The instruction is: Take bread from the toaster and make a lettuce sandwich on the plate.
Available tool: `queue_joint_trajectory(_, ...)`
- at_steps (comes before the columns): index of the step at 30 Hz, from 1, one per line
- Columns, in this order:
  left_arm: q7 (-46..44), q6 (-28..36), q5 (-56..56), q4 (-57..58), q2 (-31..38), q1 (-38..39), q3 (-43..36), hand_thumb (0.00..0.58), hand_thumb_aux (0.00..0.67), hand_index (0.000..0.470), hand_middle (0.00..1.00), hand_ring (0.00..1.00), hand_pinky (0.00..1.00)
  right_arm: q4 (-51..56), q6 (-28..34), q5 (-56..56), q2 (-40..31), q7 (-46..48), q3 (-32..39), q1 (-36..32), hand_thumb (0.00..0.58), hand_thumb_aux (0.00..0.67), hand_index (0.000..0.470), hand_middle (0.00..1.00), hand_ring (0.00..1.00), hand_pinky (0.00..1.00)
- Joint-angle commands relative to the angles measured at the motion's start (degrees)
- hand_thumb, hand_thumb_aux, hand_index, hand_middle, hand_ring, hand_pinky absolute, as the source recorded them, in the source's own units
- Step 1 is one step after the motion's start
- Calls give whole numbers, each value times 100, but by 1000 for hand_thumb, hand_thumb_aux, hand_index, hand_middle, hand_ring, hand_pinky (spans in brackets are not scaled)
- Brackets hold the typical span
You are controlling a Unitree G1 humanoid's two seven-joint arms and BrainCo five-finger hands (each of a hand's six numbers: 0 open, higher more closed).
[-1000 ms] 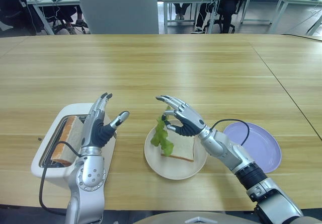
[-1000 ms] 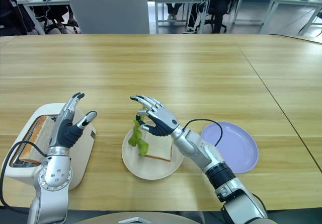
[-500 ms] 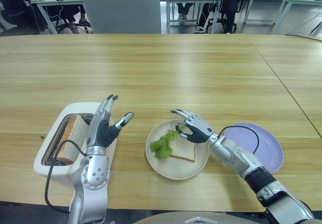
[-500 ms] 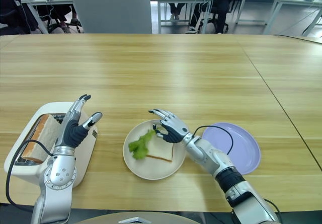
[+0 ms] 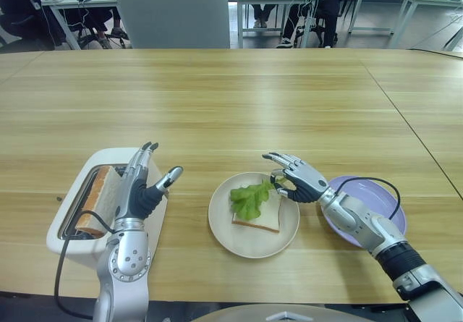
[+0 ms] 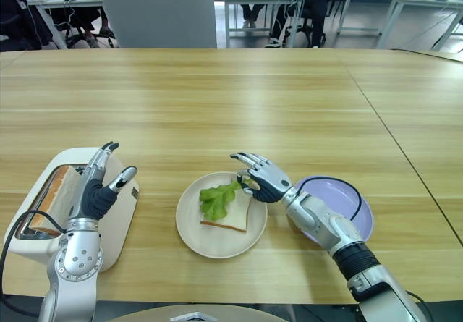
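Lettuce (image 5: 249,197) now lies on the bread (image 5: 262,221), right hand (image 5: 300,181) still pinching it, left hand (image 5: 143,192) raised open.

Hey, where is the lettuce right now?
The lettuce lies on the bread slice on the cream plate, near the middle of the left eye view, just left of the right hand.

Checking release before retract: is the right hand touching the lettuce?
Cannot tell. In both eye views the right hand runs into the right edge of the lettuce; neither view shows a plain gap or plain contact.
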Motion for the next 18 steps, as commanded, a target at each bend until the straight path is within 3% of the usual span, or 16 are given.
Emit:
queue_joint_trajectory(1, -21, 57, -42, -31, 23, 67, 84, 0, 0, 0, 0, 0, 0, -74, -35, -16, -147, 123, -40, 138, 580, 670, 460, 0, 0, 0)
queue_joint_trajectory(2, -35, 60, -46, -29, 37, 62, 92, 0, 0, 0, 0, 0, 0, -72, -46, -16, -180, 142, -29, 189, 580, 670, 460, 0, 0, 0)
queue_joint_trajectory(3, -42, 62, -52, -32, 42, 59, 98, 0, 0, 0, 0, 0, 0, -99, -69, -45, -223, 157, -3, 252, 456, 360, 247, 0, 0, 0)
queue_joint_trajectory(4, -48, 63, -54, -32, 48, 55, 101, 0, 0, 0, 0, 0, 0, -134, -64, -78, -260, 190, 19, 319, 0, 0, 0, 0, 0, 0)
queue_joint_trajectory(18, -68, 72, -25, -28, 40, -62, 42, 0, 0, 0, 0, 0, 0, -2090, 354, 1361, -551, 1785, -609, 1183, 0, 0, 0, 0, 0, 0)
